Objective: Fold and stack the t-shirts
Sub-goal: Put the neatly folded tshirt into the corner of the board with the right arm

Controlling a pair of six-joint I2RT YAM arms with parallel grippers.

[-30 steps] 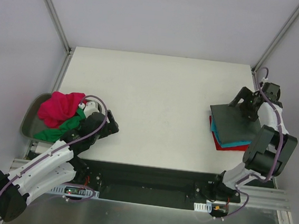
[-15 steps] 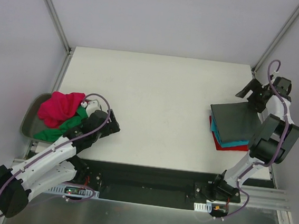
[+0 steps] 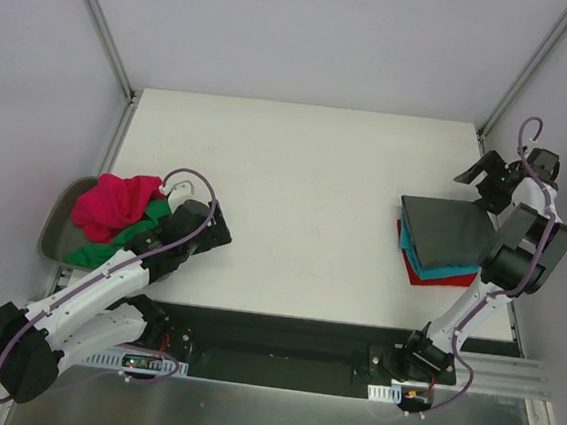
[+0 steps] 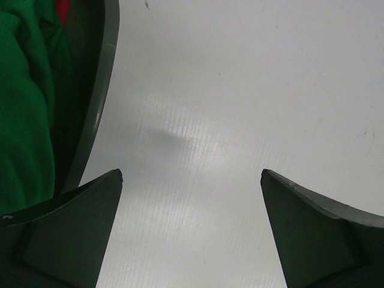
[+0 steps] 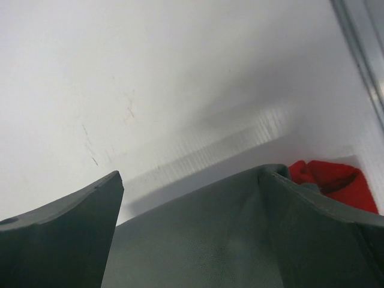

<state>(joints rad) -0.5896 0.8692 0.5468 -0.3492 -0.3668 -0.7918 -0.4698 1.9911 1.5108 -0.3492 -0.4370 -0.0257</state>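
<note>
Left tool (image 4: 192, 180) and right tool (image 5: 192, 180) gape, empty. Dark grey shirt (image 3: 445, 233) tops the right stack (image 3: 424, 269). Pink shirt (image 3: 114, 201) and green shirt (image 3: 107, 248) lie heaped in the left tray (image 3: 48, 238). Limp, light cloth, judged best pinched at an exposed fold.

White table (image 3: 298, 164) inside pale lilac-grey walls (image 3: 311, 34), aluminium posts (image 3: 99, 22) at far corners.

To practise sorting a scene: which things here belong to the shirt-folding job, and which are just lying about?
Belongs to the job:
- dark grey t-shirt, folded, on top of the stack
- teal t-shirt, under it
- red t-shirt, at the bottom
- magenta pink t-shirt, crumpled
- green t-shirt, crumpled

Just lying about:
- grey-green tray under the crumpled shirts
</note>
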